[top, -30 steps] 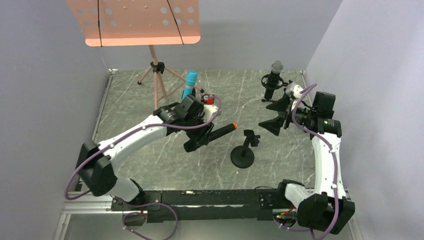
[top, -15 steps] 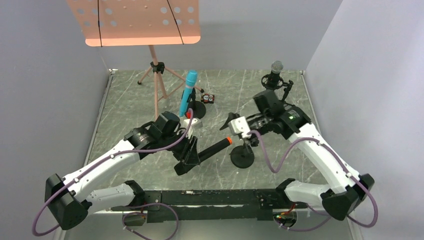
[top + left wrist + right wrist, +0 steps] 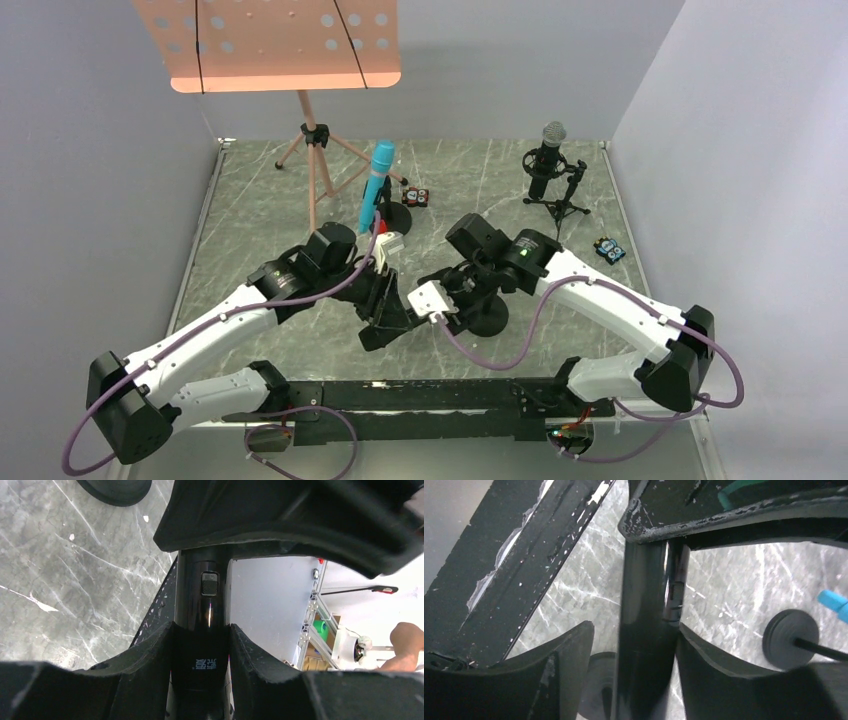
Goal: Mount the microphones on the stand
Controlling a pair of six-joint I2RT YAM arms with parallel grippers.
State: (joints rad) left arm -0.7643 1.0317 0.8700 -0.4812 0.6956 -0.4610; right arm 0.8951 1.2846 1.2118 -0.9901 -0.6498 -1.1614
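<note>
Grip status: my left gripper (image 3: 201, 629) is clamped on the black mic (image 3: 209, 600). Both pads (image 3: 150, 662) press flat on the barrel, with the switch just past them at 12 o'clock in the left wrist view.

My right gripper (image 3: 636, 629) straddles the same mic but is not clamped. The 3 o'clock pad (image 3: 704, 655) touches the barrel. The 9 o'clock pad stands off it, and table shows through the gap.

From above, the right gripper is at 2 o'clock from the left one, just beside it, with the mic between them off the table (image 3: 260, 210). Most of the mic is hidden under my wrists, so I can't tell which way its ends point.

The empty stand (image 3: 486, 316), with its round black base, is at 4 o'clock from the right gripper and very near. I can't tell if they touch.

The blue mic (image 3: 376, 185) sits tilted in its own stand at 12 o'clock from the left gripper. The silver-head mic (image 3: 548, 148) stands upright on a small tripod at 1 o'clock, well apart. The music stand (image 3: 268, 40) is at 11 o'clock, at the back.
</note>
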